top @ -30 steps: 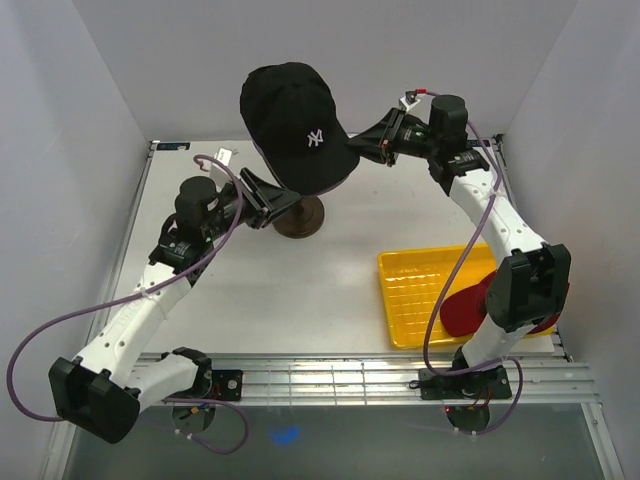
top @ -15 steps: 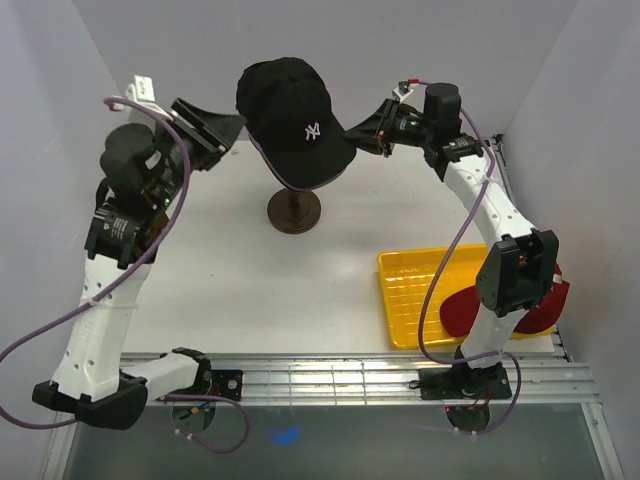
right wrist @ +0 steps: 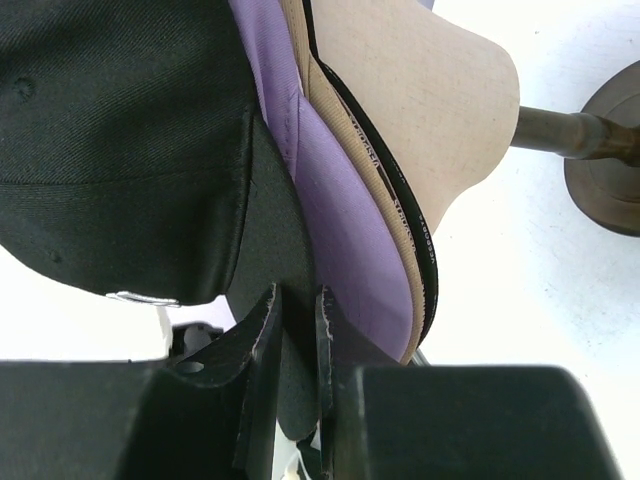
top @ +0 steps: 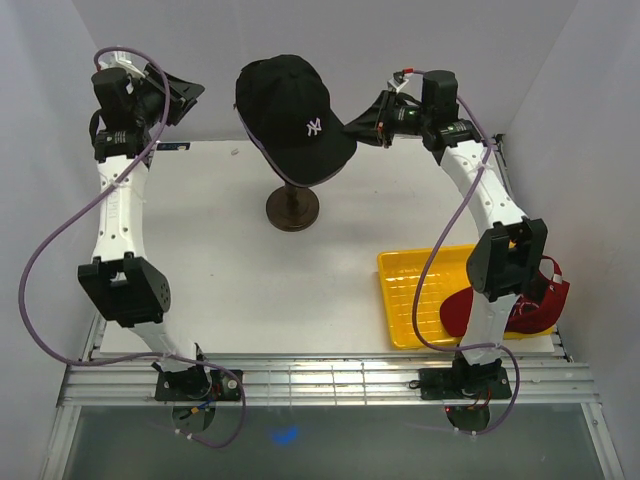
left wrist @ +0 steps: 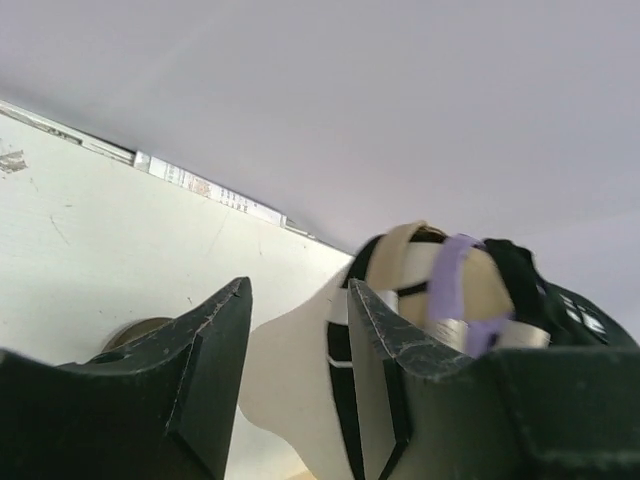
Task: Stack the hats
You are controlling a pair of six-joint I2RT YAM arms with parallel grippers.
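From above, the black NY cap (top: 295,120) sits on top of the mannequin head, whose dark stand (top: 293,208) rests on the white table (top: 250,290) toward its far edge. Pale grey walls (top: 60,150) close in the table on three sides. The right gripper (top: 352,131) is just right of the head, clenched on the cap's brim. The left gripper (top: 188,92) hangs high and well left of the head, holding nothing. A yellow tray (top: 415,290) lies well to the near right of the stand, with the red cap (top: 460,312) at its right end, partly behind the right arm. In the left wrist view, the left gripper (left wrist: 297,290) has its fingers spread apart around empty air. Beyond them the back of the mannequin head (left wrist: 290,380) shows, with cap straps across it, one of them lavender, and the bare table runs to the blank wall. In the right wrist view, the right gripper (right wrist: 297,330) pinches the black brim. The lavender cap (right wrist: 340,230) and the tan cap (right wrist: 385,205) lie layered between that brim and the beige head (right wrist: 420,110), with a thin black edge under the tan.
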